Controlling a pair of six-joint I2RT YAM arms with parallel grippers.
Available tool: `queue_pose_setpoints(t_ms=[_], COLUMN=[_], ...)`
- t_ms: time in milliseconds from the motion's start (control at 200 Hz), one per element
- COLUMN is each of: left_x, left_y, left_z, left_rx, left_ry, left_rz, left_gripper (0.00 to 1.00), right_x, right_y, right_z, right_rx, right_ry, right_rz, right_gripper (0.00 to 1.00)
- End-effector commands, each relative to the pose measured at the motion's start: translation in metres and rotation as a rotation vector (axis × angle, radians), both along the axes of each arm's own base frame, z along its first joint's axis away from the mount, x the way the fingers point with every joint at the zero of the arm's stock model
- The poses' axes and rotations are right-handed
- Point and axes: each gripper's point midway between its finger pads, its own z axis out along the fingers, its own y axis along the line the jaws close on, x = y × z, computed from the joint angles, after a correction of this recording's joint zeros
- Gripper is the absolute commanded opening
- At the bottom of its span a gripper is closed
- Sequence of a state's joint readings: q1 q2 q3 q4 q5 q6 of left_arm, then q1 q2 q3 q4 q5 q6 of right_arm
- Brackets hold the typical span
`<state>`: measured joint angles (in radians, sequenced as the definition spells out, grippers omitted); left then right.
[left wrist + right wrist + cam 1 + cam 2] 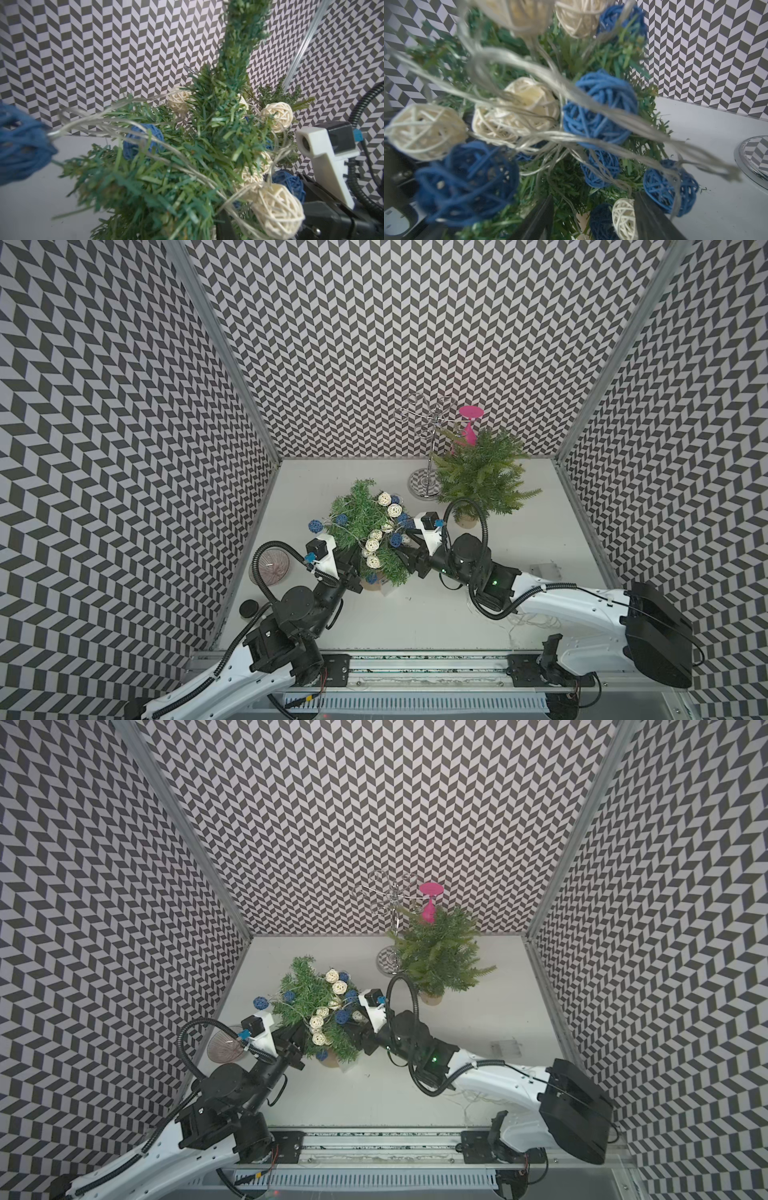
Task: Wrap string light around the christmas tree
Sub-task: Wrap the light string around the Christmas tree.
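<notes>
The christmas tree [361, 526] [305, 998] is the darker green one at mid-table in a tan pot. A string light [393, 510] [339, 987] of white and blue wicker balls on clear wire drapes over its right side and front; one blue ball [315, 526] hangs off to the left. My left gripper [353, 566] [296, 1042] is pressed into the lower left foliage. In the left wrist view only one dark finger [223, 224] shows among needles beside a white ball [277, 209]. My right gripper [405, 556] [593, 220] is open at the lower right, with needles, wire and small balls between its fingers [542, 220].
A lighter green tree [482, 477] stands at the back right, with a chrome stand [428, 485] and a pink object [469, 425] by it. A tinted glass bowl [270, 566] and a black disc [249, 608] lie left. A clear plastic piece [546, 570] lies right.
</notes>
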<state>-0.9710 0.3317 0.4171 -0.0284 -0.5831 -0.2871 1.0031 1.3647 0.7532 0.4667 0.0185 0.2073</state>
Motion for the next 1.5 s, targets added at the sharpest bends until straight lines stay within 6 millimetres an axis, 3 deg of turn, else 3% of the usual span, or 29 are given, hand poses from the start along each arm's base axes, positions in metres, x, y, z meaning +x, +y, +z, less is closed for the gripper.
queue_pose_setpoints(t_ms=[0,235,380,556,686,991,1041,1252,1492], left_x=[0.007,0.01,0.023,0.026,0.035,0.054,0.051,0.045,0.041], left_y=[0.011,0.009,0.016,0.017,0.027,0.031,0.032,0.033,0.034], left_z=[-0.013,-0.018,-0.033,-0.032,-0.043,-0.055,-0.051,-0.042,-0.039], left_rx=[-0.022,-0.037,-0.004,-0.033,-0.007,0.003,-0.009,-0.02,-0.044], left_ry=[0.019,0.007,0.05,0.032,0.059,0.091,0.079,0.06,0.067], left_rz=[0.063,0.023,0.079,0.044,0.114,0.104,0.092,0.077,0.073], left_gripper=[0.09,0.17,0.19,0.18,0.18,0.19,0.22,0.58,0.61], right_x=[0.005,0.014,0.02,0.028,0.033,0.047,0.047,0.042,0.028], right_y=[0.01,0.016,0.02,0.026,0.032,0.046,0.044,0.036,0.017], right_z=[0.018,0.009,0.011,0.006,0.004,-0.001,0.0,0.006,0.018], right_rx=[0.065,0.041,0.053,0.044,0.046,0.027,0.03,0.011,0.035], right_ry=[-0.028,-0.021,-0.036,-0.037,-0.04,-0.039,-0.04,-0.029,-0.032], right_rz=[0.013,-0.008,-0.014,-0.013,-0.01,-0.009,-0.01,-0.008,-0.006], right_gripper=[0.64,0.64,0.64,0.64,0.64,0.64,0.65,0.72,0.76])
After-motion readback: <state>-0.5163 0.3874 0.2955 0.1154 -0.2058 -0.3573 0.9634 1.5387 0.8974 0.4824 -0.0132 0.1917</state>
